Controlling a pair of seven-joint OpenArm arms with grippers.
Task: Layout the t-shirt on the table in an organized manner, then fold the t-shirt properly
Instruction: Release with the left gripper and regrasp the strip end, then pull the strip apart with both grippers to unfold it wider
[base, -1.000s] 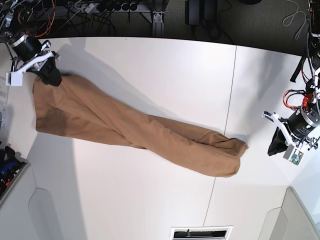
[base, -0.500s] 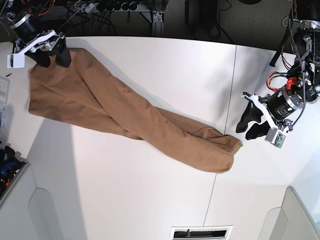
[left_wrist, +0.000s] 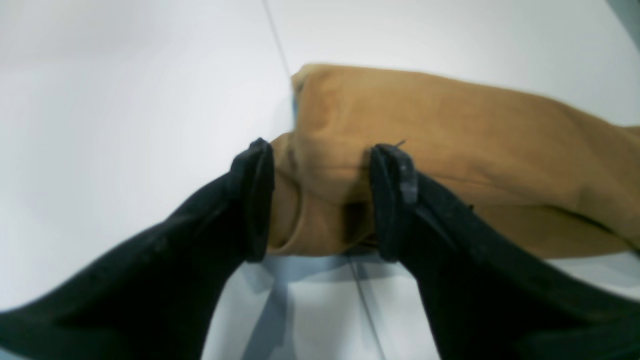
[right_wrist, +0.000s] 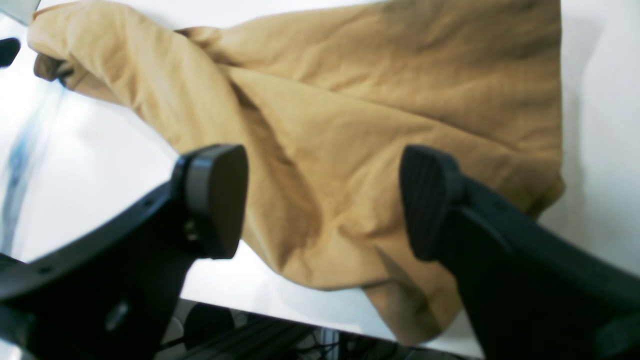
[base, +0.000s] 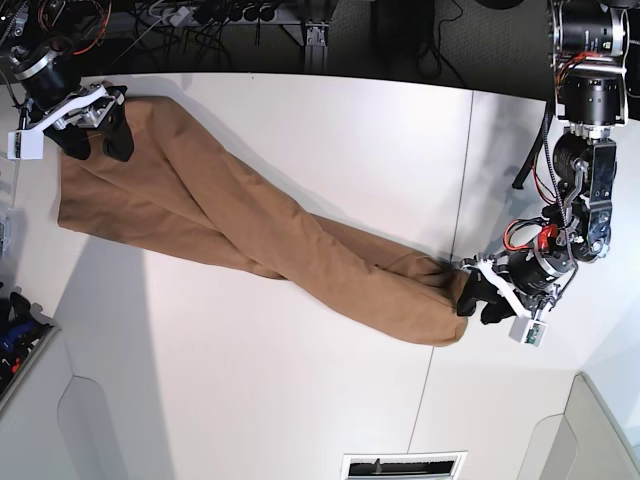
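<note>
Both grippers open, nothing clamped: left gripper (base: 484, 300) straddling the narrow end, right gripper (base: 92, 133) at a far corner of the table (base: 300, 400) | t-shirt (base: 250, 230) stretched, twisted | risk: only one layer gets pinched, so twist probably stays

A: The overhead view is bright and even; the white desk (base: 300, 150) almost washes out, and the t-shirt (base: 250, 235) casts only a thin soft shadow along its far edge.

B: And the wrist views?

A: Softer. The left one is blurred throughout, with a bluish shadow on the desk under the jaws. The right one shows glare at the left and dark, out-of-focus fingers (right_wrist: 215, 200) up close.

B: Distortion?

A: The desk edges bow in the overhead view.
</note>
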